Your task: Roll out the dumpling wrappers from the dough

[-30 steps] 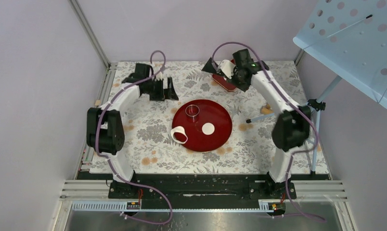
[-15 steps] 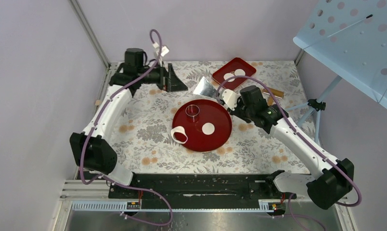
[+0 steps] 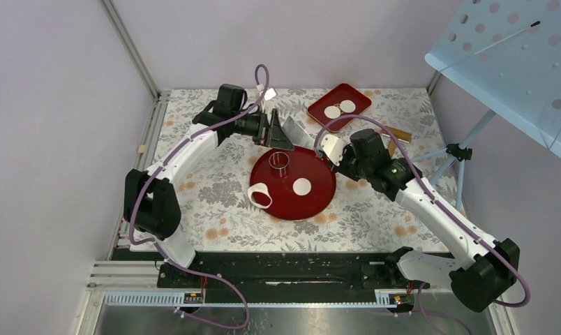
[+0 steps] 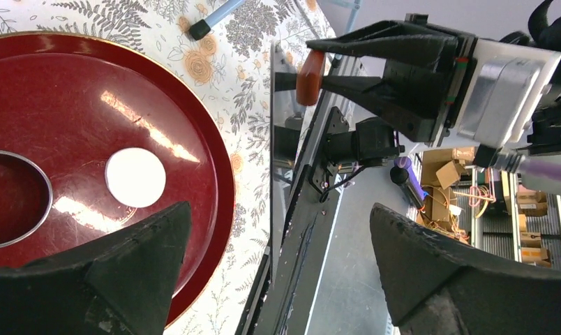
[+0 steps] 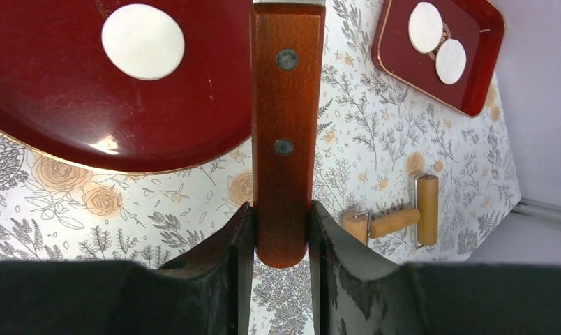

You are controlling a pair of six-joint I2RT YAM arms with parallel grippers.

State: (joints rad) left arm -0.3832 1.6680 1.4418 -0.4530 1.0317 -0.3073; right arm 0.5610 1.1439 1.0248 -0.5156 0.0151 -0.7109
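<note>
A round red plate [image 3: 318,199] holds one dumpling wrapper [image 3: 302,186], a metal ring cutter [image 3: 280,160] and the dough [image 3: 259,195], a white scrap with a hole. Two more wrappers [image 3: 331,112] lie on a small red tray [image 3: 358,96] at the back. My right gripper [image 3: 328,146] is shut on the wooden handle [image 5: 285,125] of a metal scraper [image 3: 300,131], held above the plate's back edge. My left gripper [image 3: 276,132] is open and empty, right beside the scraper blade [image 4: 273,139]. The right wrist view shows the wrapper [image 5: 143,40] and the tray [image 5: 473,98].
A wooden roller [image 5: 403,216] lies on the flowered cloth right of the plate, below the small tray. A light blue stand leg with a black foot rests near the plate's right rim. A light blue perforated panel [image 3: 515,63] hangs over the back right corner.
My left arm swung from the back left towards the middle, up to the scraper blade. My right arm came from the small tray towards the plate with the scraper.
</note>
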